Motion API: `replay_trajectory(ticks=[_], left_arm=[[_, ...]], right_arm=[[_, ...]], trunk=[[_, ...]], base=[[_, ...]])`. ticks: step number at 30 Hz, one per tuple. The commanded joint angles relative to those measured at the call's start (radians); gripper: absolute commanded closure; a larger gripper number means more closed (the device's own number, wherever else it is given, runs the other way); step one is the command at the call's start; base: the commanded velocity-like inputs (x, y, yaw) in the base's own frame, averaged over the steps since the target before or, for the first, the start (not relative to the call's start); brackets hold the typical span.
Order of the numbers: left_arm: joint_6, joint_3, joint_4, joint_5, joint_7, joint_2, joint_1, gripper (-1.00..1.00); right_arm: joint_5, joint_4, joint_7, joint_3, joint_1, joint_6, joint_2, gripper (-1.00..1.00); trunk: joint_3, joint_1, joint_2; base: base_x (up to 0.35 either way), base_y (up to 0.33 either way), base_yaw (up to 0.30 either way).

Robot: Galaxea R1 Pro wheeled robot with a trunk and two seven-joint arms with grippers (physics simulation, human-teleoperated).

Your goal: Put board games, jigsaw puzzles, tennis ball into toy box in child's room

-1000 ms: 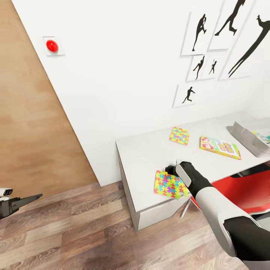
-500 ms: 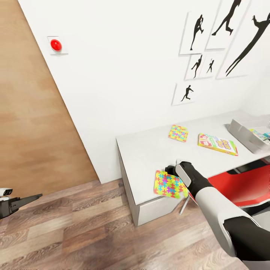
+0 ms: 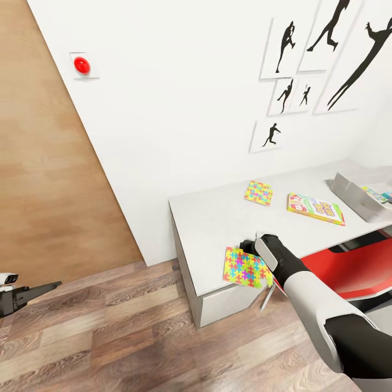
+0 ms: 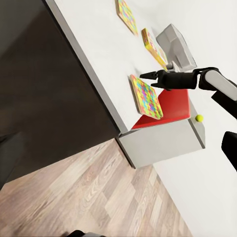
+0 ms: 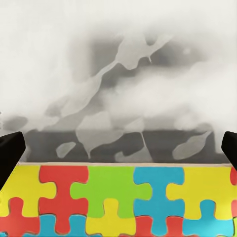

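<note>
Right end effector (image 3: 247, 246): stood with the fingers wide apart, clamped on nothing, just over the far edge of the near jigsaw puzzle (image 3: 246, 268). In the right wrist view, showed one dark fingertip (image 5: 10, 150) at each side, with the coloured pieces low between them.

Found this puzzle lying flat at the front edge of the bench (image 3: 212, 218), seemingly with one corner a little past the edge, above a red chair (image 3: 348, 267). Found the second jigsaw puzzle (image 3: 258, 193) at about 12 o'clock from it, a board game (image 3: 316, 208) at about 2 o'clock, and the toy box (image 3: 354, 196) farther out in the same direction, well apart. Saw the tennis ball (image 4: 199, 118) in the left wrist view, beyond the red chair.

Left end effector (image 3: 38, 288): hung low at 8 o'clock over the wood floor, far from the bench. Could not tell whether its fingers were apart or together.

Judged the step in hand as the grasp of the near puzzle. Looked hard to pinch from above, being so thin and flat. Seemed better to come lower and to take the edge that overhangs, with one finger above the sheet and one below. Called for a slow approach, because a push toward 6 o'clock could send the puzzle off the bench to the floor. Needed also a firm closing before any lift, and a level carry toward the toy box at 2 o'clock.
</note>
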State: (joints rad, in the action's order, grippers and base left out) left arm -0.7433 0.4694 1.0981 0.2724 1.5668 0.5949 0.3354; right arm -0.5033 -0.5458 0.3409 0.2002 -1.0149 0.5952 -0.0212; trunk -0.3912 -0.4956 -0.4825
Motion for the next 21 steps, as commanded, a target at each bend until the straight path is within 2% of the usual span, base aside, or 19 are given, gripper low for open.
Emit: replay_trajectory(ticks=[1, 16, 21], left_arm=[[-0.011, 0.000, 0.000, -0.001, 0.004, 0.001, 0.001, -1.00], [-0.010, 0.000, 0.000, -0.001, 0.004, 0.000, 0.001, -1.00], [-0.010, 0.000, 0.000, -0.001, 0.004, 0.000, 0.001, -1.00]], right_arm=[[-0.011, -0.002, 0.009, 0.008, -0.001, 0.003, -0.001, -1.00], [-0.010, -0.010, 0.016, -0.003, -0.005, 0.000, 0.005, -1.00], [-0.011, -0.015, 0.018, -0.002, -0.025, -0.019, 0.010, -1.00]], trunk=[[-0.002, 0.000, -0.002], [-0.002, 0.000, -0.002], [-0.002, 0.000, -0.002]], base=[[0.000, 0.000, 0.000], [0.000, 0.000, 0.000], [0.000, 0.000, 0.000]])
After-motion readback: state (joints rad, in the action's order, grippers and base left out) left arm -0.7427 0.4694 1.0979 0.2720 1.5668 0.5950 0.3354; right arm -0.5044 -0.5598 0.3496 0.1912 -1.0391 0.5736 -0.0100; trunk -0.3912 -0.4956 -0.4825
